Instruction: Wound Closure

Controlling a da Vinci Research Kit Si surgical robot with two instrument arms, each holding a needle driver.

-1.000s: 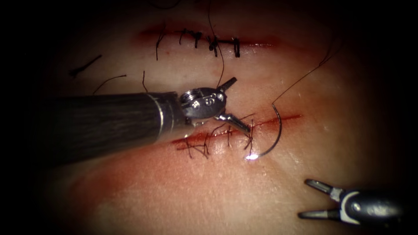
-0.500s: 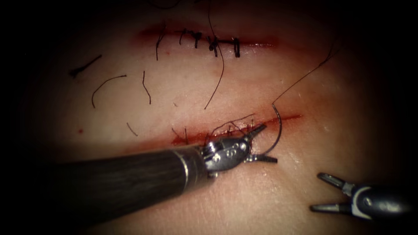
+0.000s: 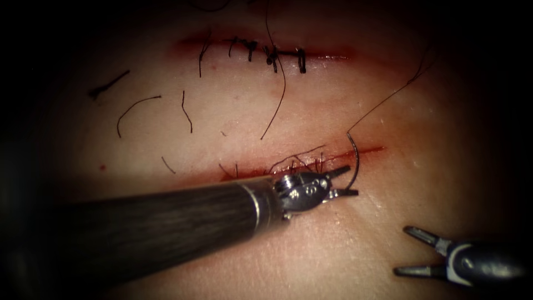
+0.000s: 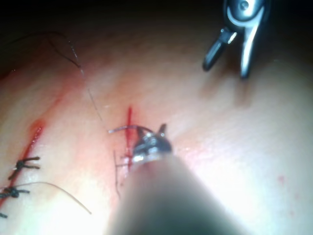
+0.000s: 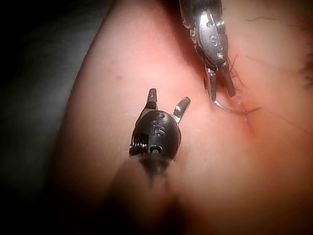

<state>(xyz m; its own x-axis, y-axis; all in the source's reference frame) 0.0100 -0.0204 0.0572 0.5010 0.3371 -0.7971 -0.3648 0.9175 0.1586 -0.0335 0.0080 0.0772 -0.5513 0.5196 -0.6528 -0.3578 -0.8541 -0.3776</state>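
Left tool (image 3: pixel 348 180) now further right, jaws apart around needle (image 3: pixel 356 161) standing in cut (image 3: pixel 366 151); not clamped. Right tool (image 3: pixel 413 253) spread, empty, barely moved.

You are seeing the curved needle (image 3: pixel 356 161) standing arched across the right end of the cut (image 3: pixel 311 164) in the tissue (image 3: pixel 344 244), its thread (image 3: pixel 388 97) trailing up and right.

Both tools (image 3: pixel 346 181) (image 3: pixel 402 251) agape, empty.
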